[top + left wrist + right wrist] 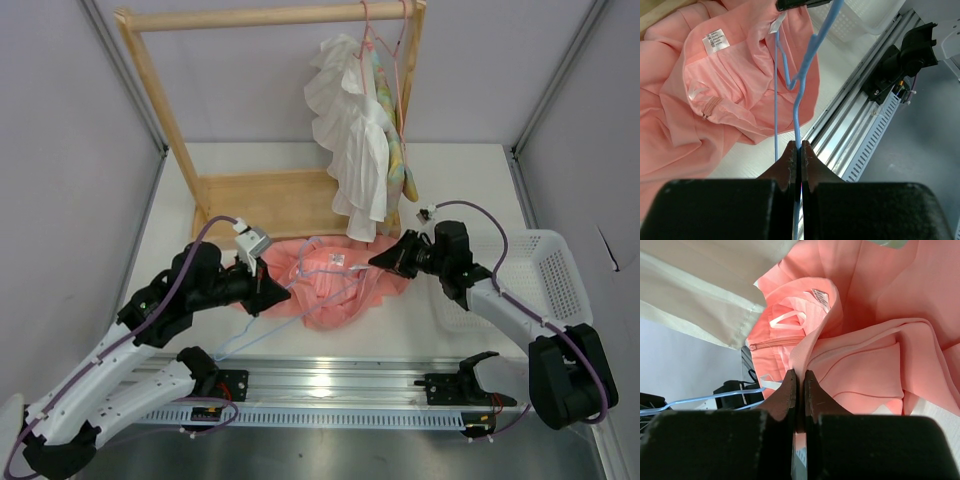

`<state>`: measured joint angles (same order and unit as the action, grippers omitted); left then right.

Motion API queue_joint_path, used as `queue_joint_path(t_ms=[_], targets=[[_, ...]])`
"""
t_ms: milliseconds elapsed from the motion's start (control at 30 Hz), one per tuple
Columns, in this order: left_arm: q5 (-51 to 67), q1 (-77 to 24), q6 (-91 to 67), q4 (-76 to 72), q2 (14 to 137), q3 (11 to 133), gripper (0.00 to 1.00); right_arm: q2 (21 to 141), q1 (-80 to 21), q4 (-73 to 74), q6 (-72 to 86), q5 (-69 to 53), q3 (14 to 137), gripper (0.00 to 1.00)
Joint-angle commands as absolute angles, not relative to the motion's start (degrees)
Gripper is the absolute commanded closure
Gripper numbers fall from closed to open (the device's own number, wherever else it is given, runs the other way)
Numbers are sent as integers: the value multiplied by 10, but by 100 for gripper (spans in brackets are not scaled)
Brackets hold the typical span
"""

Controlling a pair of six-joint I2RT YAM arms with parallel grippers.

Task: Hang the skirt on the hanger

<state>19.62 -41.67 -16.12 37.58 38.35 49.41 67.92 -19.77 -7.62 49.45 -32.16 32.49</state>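
Note:
The salmon-pink skirt [335,288] lies bunched on the table between both arms, its waistband open with the white label [716,41] showing. My left gripper [272,290] is shut on the thin light-blue wire hanger [250,335]. In the left wrist view the hanger [799,95] runs from the gripper [800,146] up over the skirt [730,105]. My right gripper [380,262] is shut on the skirt's waistband edge; the right wrist view shows fabric [865,340] pinched at the gripper [800,374], with the hanger [705,399] to the left.
A wooden clothes rack [270,195] stands at the back with a white ruffled garment [350,130] and a pastel garment [400,165] on pink-red hangers [385,40]. A white basket [550,270] sits at right. A metal rail [330,385] runs along the near edge.

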Motion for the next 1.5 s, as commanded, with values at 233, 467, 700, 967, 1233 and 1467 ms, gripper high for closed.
queue_joint_path(t_ms=[233,467,700,967,1233,1467], targets=[[161,-421,-169,343,373,496,100,686,-209,-62,468,-294,326,92],[179,-421,-187,327,419,466,100,668,-235,29,440,-231,327,50],[177,-422,-192,315,432,442,100,633,-255,108,426,-129,345,36],[154,-423,-200,308,439,432,100,590,-269,231,421,-37,392,24],[147,-422,-200,306,449,439,100,506,-324,301,446,-6,446,49],[151,-422,-199,301,444,444,100,529,-383,287,470,-4,437,63]])
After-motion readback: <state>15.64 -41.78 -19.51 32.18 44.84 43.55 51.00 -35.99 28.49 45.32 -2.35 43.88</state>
